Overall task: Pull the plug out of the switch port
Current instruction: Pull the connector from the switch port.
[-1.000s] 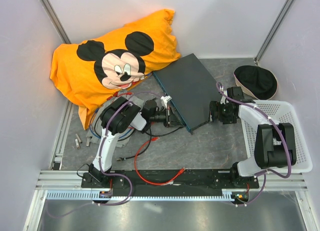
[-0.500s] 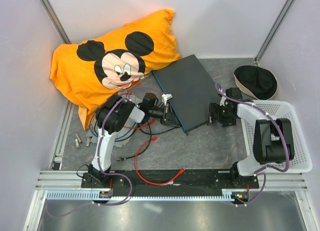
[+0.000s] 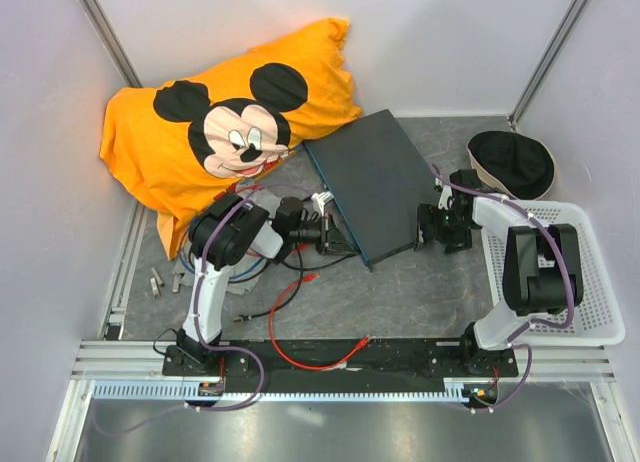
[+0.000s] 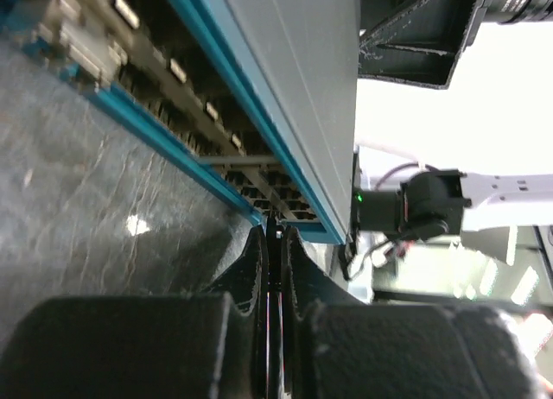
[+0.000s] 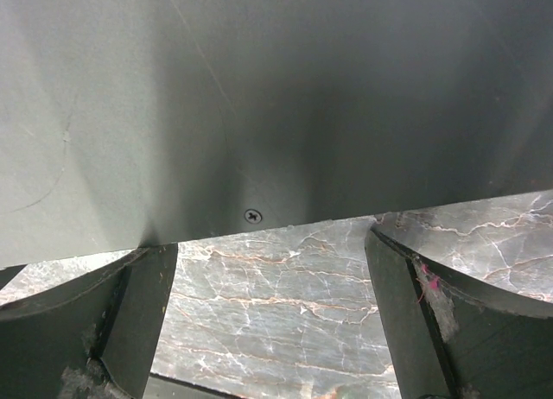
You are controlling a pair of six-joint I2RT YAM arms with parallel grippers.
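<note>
The switch (image 3: 375,177) is a flat dark grey box lying in the middle of the table, its teal socket face (image 3: 340,207) turned to the left. In the left wrist view the teal face (image 4: 194,153) runs diagonally with its row of sockets. My left gripper (image 3: 335,237) is at the near end of that face, shut (image 4: 275,237) on a thin black plug (image 4: 275,269) whose tip reaches the end socket. I cannot tell whether it is still seated. My right gripper (image 3: 428,227) is open against the switch's right side wall (image 5: 259,114), its fingers (image 5: 130,304) set wide apart.
An orange Mickey Mouse pillow (image 3: 230,122) lies at the back left. A black round cap (image 3: 512,162) and a white basket (image 3: 565,282) are at the right. A white connector (image 3: 327,198) sits further along the teal face. Red cable (image 3: 310,354) and black cables trail at the front left.
My left gripper has drawn back a little to the left along with its wrist. The switch's near corner shifted slightly left. My right gripper stayed in place against the switch's right side.
</note>
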